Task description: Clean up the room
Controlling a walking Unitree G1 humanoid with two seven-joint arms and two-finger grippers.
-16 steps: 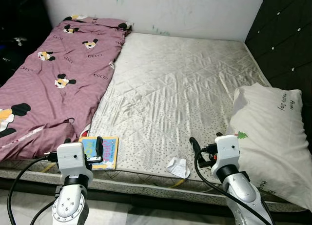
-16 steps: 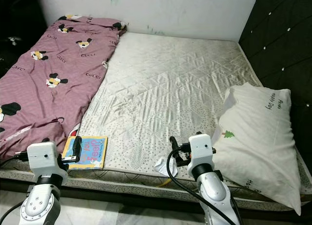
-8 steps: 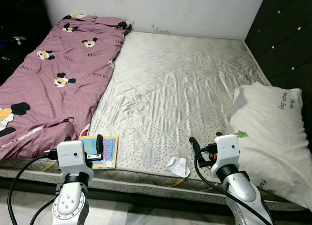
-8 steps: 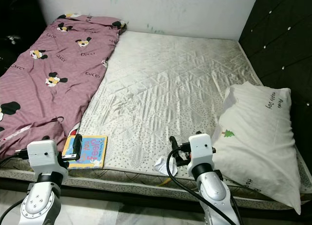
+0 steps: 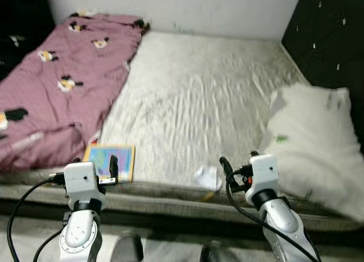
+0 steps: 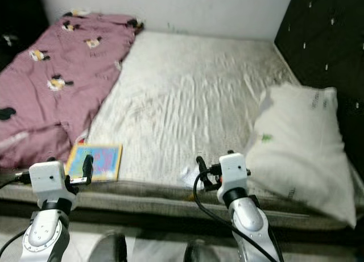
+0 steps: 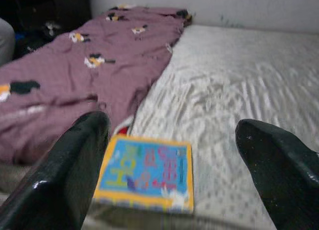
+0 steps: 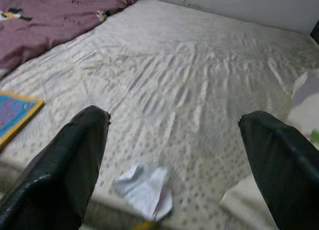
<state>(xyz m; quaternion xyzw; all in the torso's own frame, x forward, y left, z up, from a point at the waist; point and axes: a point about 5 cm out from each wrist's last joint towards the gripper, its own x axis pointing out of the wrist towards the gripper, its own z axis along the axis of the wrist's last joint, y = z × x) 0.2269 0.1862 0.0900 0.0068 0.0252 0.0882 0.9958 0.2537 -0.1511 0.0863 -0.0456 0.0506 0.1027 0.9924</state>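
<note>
Book (image 7: 145, 173) flat on mattress (image 5: 199, 97), near edge

This is a bedroom in a home. A big bed (image 5: 205, 97) with a pale sheet sits against a white wall (image 5: 187, 9), with a soft white pillow (image 5: 310, 142) and a pink cartoon blanket (image 5: 57, 86) on it. A colourful picture book (image 5: 111, 161) lies near the edge.
</note>
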